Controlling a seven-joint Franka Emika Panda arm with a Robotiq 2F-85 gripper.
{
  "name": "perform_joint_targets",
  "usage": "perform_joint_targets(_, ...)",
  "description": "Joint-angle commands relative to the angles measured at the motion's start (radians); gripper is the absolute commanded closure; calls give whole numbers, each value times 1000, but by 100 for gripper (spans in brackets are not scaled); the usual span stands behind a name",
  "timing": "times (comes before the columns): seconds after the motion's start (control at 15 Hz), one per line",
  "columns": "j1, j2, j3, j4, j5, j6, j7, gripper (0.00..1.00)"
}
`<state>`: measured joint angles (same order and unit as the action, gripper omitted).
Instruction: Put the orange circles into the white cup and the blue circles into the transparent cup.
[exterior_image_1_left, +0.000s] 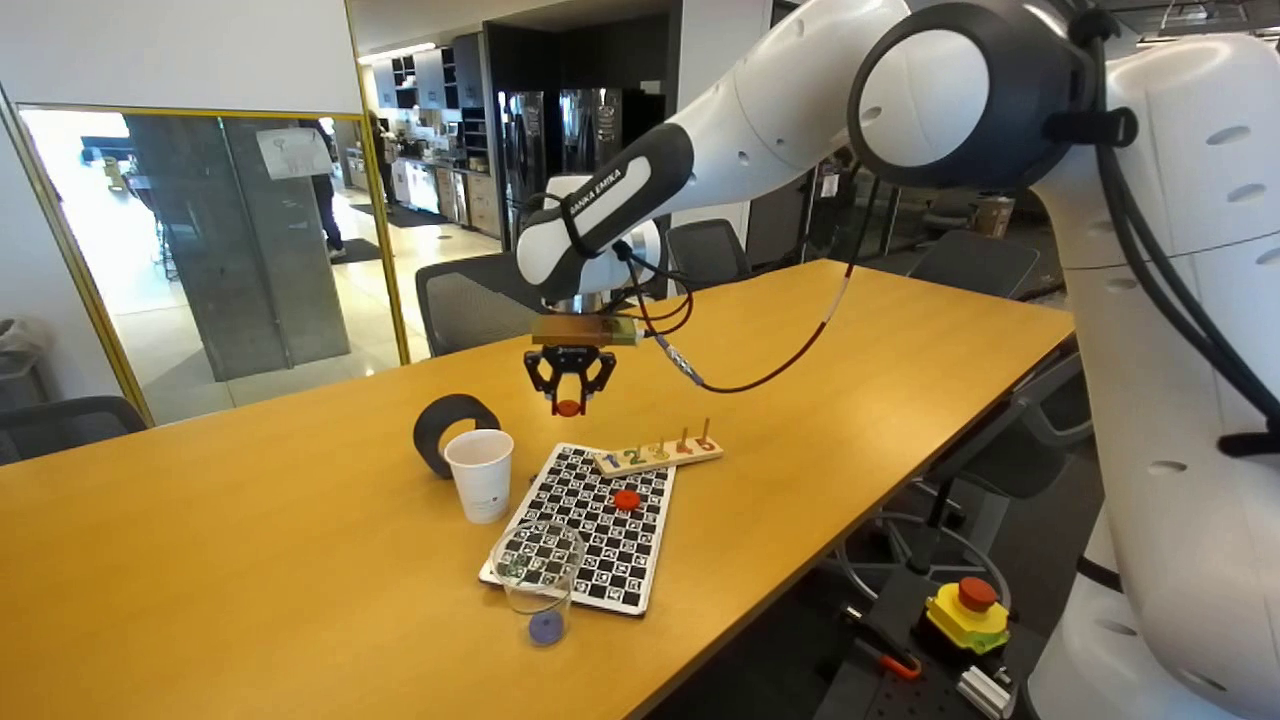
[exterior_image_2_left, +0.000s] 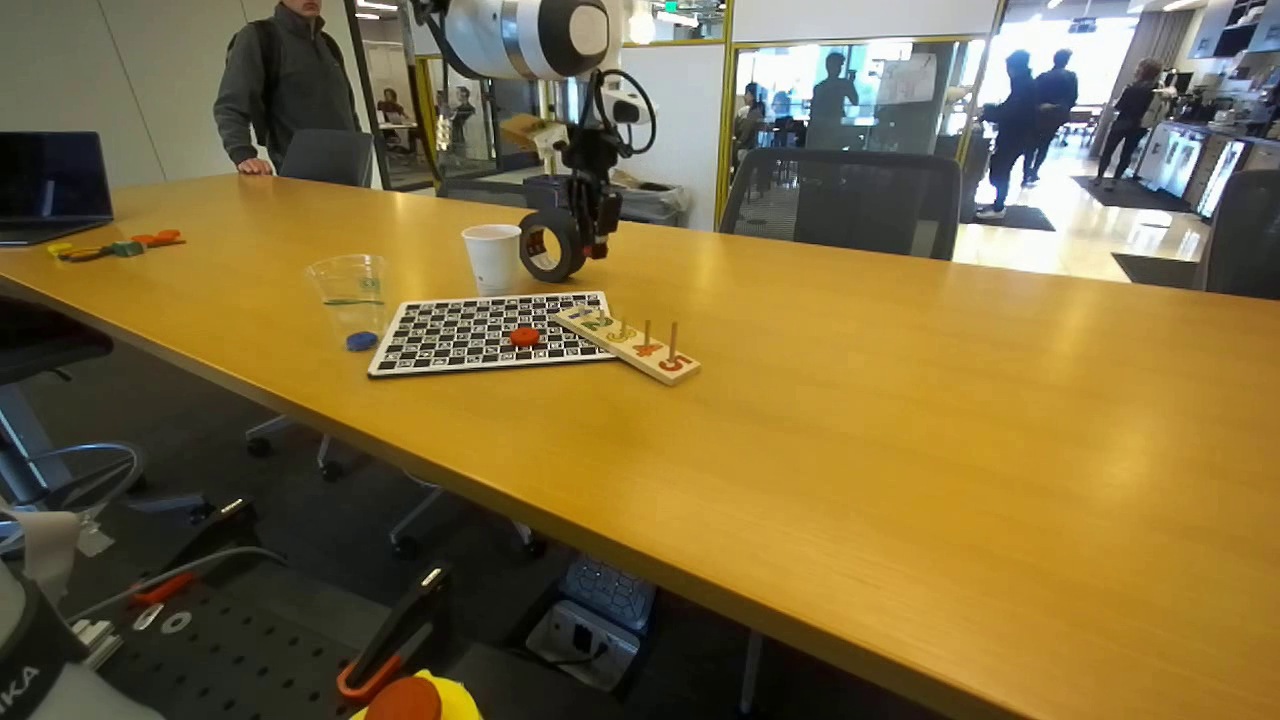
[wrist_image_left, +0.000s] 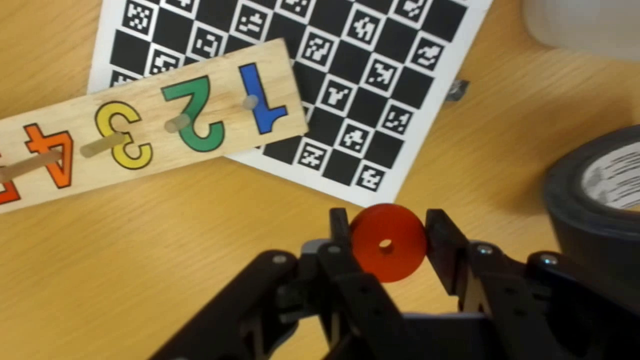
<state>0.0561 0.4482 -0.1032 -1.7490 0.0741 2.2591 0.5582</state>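
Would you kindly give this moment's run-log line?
hand: closed on orange circle, above table; another orange circle: on checkered board; white cup: upright

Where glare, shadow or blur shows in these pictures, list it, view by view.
In an exterior view, a pale sheen on the table; in both exterior views, the yellow-framed glass partly washed out; in the wrist view, a soft shadow beside the tape roll, and the cropped white cup looking blurred.

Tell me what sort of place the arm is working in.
Probably an office meeting area or shared workspace: there's a long table with mesh-backed chairs beside it and an open laptop on it.
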Motion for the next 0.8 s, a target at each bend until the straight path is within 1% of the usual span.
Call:
perform_joint_targets(0.0,51,-70,29,-13,-50,-26,-18,82)
perform_joint_targets(0.33,92,-106,99,-28,-48,-37,-92,82)
perform_joint_targets(0.73,110,-104,146,-21,-38,-54,-162,82)
